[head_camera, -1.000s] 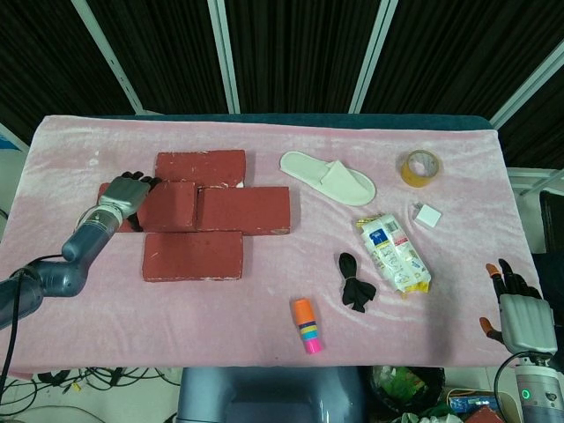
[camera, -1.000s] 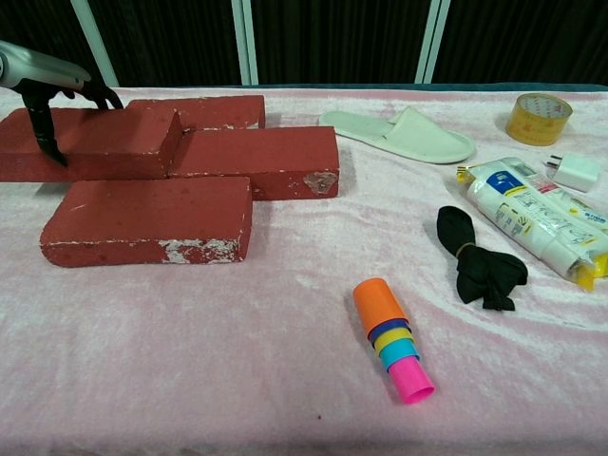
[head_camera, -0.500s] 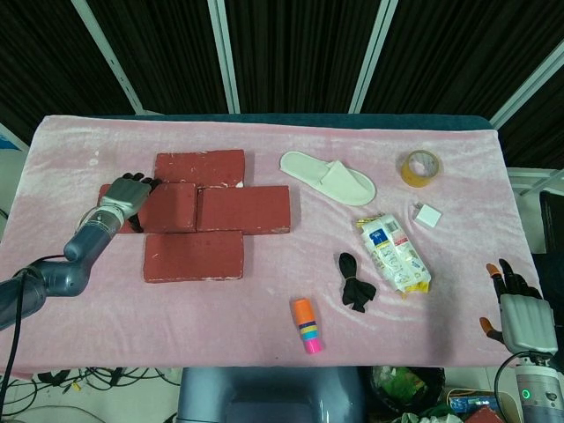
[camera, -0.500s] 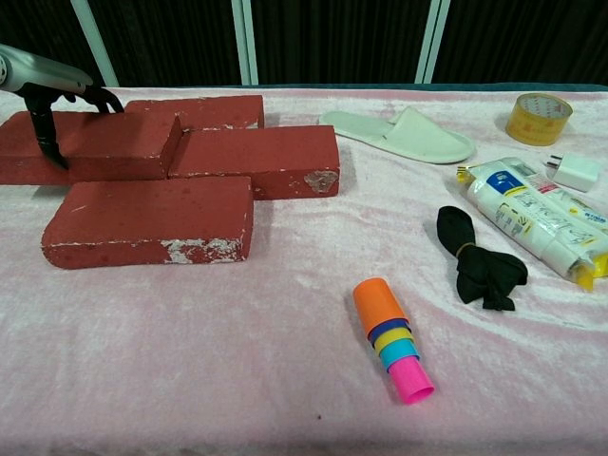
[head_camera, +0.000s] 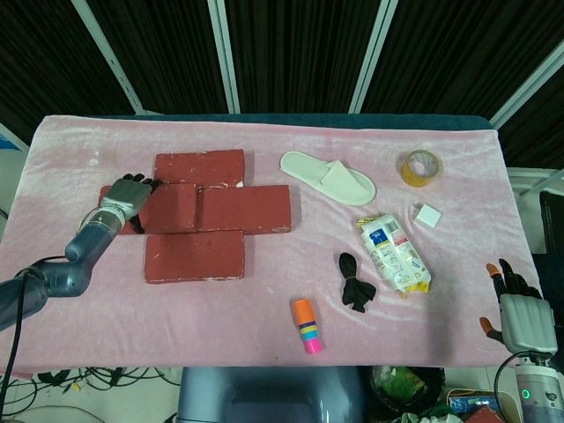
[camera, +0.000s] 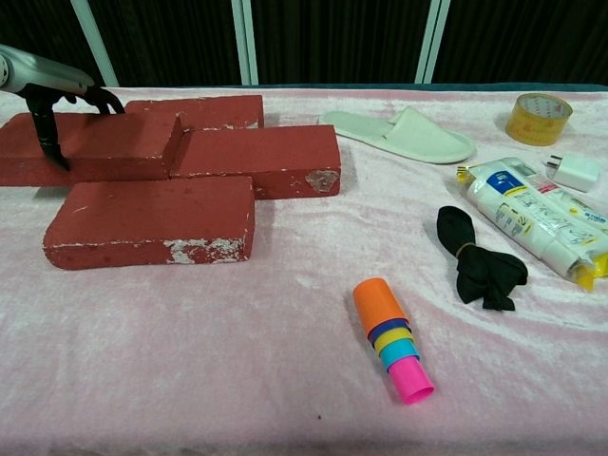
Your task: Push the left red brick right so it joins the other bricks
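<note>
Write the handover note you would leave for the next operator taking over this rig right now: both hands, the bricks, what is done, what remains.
Left hand: gripping the left red brick, holding it up off the table.
Right hand: idle at the table's near right edge, open, holding nothing.
Not done yet: the left red brick is still held raised beside the middle brick, between the back brick and the front brick.
Left: lower the brick into place, then let go and lift the left hand away.

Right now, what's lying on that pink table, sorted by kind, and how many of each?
Red bricks: 4
White slipper: 1
Tape roll: 1
White charger plug: 1
Wipes packet: 1
Black cloth bundle: 1
Stack of coloured cups: 1
Total: 10
</note>
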Available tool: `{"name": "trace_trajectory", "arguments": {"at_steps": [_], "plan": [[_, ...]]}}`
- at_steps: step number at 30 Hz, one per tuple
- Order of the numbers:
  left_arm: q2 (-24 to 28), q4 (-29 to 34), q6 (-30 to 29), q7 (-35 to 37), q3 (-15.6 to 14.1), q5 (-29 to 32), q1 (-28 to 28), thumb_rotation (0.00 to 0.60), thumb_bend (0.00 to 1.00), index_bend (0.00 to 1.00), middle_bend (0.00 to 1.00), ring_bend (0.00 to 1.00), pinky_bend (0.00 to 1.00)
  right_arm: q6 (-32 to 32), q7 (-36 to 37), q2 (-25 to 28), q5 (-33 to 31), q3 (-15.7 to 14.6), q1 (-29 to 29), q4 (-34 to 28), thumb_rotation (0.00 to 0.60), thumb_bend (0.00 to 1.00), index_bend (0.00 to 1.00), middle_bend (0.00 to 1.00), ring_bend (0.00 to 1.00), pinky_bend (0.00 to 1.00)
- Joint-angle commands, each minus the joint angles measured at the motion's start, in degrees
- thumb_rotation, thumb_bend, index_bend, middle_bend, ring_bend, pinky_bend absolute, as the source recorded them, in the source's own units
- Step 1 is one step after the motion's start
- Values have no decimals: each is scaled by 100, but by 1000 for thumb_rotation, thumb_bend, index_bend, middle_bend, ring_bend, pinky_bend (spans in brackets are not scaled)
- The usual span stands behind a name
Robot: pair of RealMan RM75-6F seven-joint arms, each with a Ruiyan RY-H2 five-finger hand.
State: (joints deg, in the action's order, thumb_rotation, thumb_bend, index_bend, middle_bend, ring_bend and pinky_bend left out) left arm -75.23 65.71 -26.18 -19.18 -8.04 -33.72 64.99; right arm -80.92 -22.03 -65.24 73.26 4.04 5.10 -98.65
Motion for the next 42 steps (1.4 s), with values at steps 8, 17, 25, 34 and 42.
{"name": "trace_trajectory", "arguments": {"at_steps": [8, 17, 25, 34, 42], "plan": [[61, 100, 82, -35, -95, 140, 100, 600, 48, 0, 98, 0, 51, 3, -8, -1, -5, -1, 2, -2, 600, 155, 127, 35, 156, 287], [59, 147, -21, -45, -151, 195, 134, 600, 28, 0, 90, 0, 49, 4, -10, 0, -25, 4, 1, -10, 600, 155, 128, 35, 156, 286], [12, 253, -199, -178, -234, 500, 200, 600, 22, 0, 90, 0, 30, 5, -6, 3, -28, 4, 2, -10, 600, 155, 127, 35, 156, 287], [424, 784, -580, 16, -16, 260, 72, 600, 22, 0, 89, 0, 18, 11, -8, 3, -30, 0, 4, -7, 600, 155, 127, 35, 156, 287], [1073, 1243, -846, 593, 223, -746, -461, 600, 26, 0, 90, 0, 10, -7, -27, -3, -33, 3, 0, -3, 600, 154, 127, 35, 156, 287]]}}
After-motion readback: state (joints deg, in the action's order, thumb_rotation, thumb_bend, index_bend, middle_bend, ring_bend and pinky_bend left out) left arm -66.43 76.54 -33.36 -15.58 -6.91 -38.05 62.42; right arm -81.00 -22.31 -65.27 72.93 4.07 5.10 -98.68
